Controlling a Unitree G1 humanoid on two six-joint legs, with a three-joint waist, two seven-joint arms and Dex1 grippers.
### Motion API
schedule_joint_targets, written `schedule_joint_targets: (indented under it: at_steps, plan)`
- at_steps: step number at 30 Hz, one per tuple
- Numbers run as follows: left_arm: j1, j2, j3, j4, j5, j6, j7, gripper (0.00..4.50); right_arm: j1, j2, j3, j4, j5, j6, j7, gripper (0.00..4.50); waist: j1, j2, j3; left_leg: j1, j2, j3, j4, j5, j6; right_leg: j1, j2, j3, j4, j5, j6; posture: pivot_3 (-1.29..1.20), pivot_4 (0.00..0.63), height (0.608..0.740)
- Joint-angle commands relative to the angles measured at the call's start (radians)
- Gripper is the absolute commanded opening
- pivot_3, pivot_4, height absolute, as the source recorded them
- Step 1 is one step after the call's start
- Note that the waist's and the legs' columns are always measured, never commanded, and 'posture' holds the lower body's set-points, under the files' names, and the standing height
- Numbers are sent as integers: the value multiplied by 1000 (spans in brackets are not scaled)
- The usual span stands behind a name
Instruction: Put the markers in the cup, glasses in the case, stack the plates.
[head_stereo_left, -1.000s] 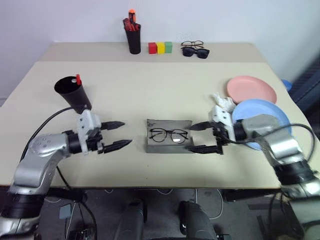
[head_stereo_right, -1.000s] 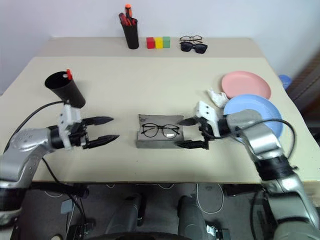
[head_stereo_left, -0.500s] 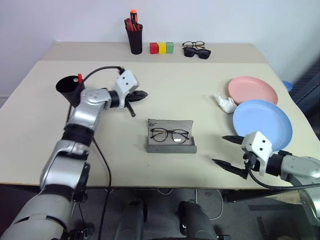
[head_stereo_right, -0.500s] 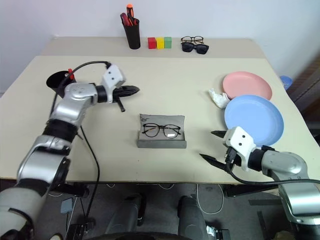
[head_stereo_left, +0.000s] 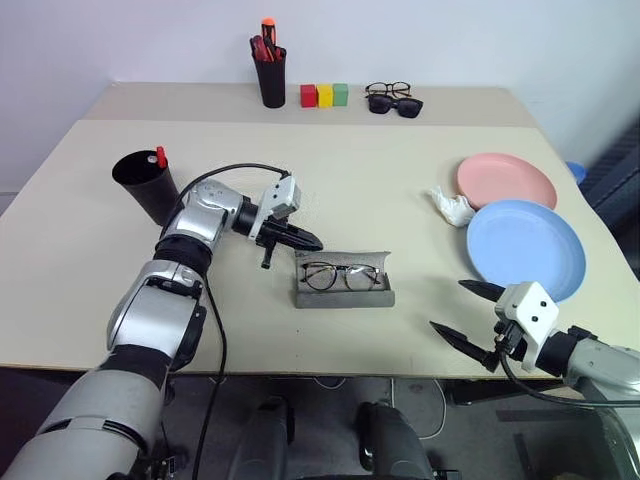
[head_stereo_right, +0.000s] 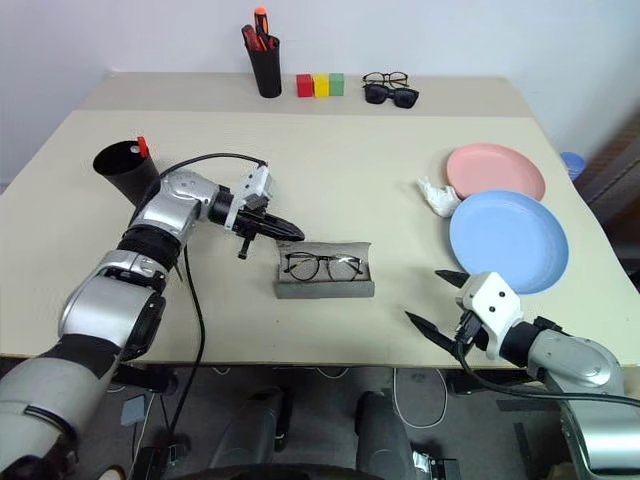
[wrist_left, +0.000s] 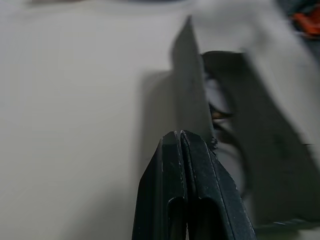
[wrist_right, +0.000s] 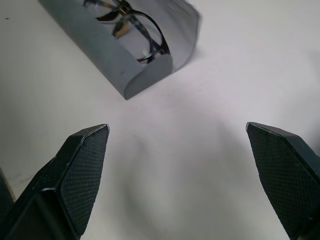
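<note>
left gripper (head_stereo_left: 308, 241) clenched, empty, at the case (head_stereo_left: 343, 283)'s ten o'clock corner, likely to nudge the lid over the glasses (head_stereo_left: 341, 275); right gripper (head_stereo_left: 467, 314) spread wide, idle

Glasses (head_stereo_left: 339, 275) in case (head_stereo_left: 343, 294), plates (head_stereo_left: 525, 245) rightward.

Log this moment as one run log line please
left gripper: shut, tips at raised lid of case | glasses: inside open case | right gripper: open, empty, near table edge | plates: unstacked
</note>
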Motion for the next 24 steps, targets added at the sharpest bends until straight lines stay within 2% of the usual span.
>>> schedule_joint_targets:
  at_steps: [1, 5, 9, 13, 17, 21, 24]
  plan:
    - [56, 76, -110, -192, -115, 96, -27, 27, 3, 12, -17, -15, 16, -27, -17, 4500, -1, 0, 0, 0, 0, 0, 0, 0, 0, 0, 0, 0, 0, 0, 0, 0, 150, 740]
    - [147, 190, -261, -437, -222, 185, -27, 27, -8, 10, -6, 10, 13, -36, -22, 4500, -1, 1, 0, 0, 0, -1, 0, 0, 0, 0, 0, 0, 0, 0, -1, 0, 150, 740]
    - [213, 219, -300, -565, -234, 208, -27, 27, -44, 19, -12, 41, 25, -8, -55, 4500, 5, 1, 0, 0, 0, -1, 2, 0, 0, 1, 0, 0, 0, 0, -1, 0, 150, 740]
    - [244, 186, -227, -600, -201, 213, 9, 27, -71, 35, -36, 66, 29, 2, -105, 4500, 4, 1, -1, 0, 0, -1, 3, 0, 0, 2, 0, 0, 0, 0, -1, 0, 150, 740]
    - [233, 106, -94, -613, -198, 178, 205, 27, -114, 36, -61, 112, 28, 68, -176, 4500, 3, 1, 0, -1, 0, -1, 4, 0, 0, 1, 0, 0, 0, 0, -1, 0, 150, 740]
    - [238, 34, -35, -664, -210, 208, 295, 27, -157, 30, -55, 188, 2, 84, -215, 4500, 3, 1, 0, -1, 0, -2, 4, 0, 1, 1, 0, 0, 1, 0, 0, 0, 150, 740]
    - [265, 26, -49, -717, -202, 253, 292, 807, -192, 24, -39, 237, -13, 89, -229, 4500, 0, 1, -1, -1, 0, -1, 4, 0, 1, 1, 0, 0, 1, 0, 0, 0, 150, 740]
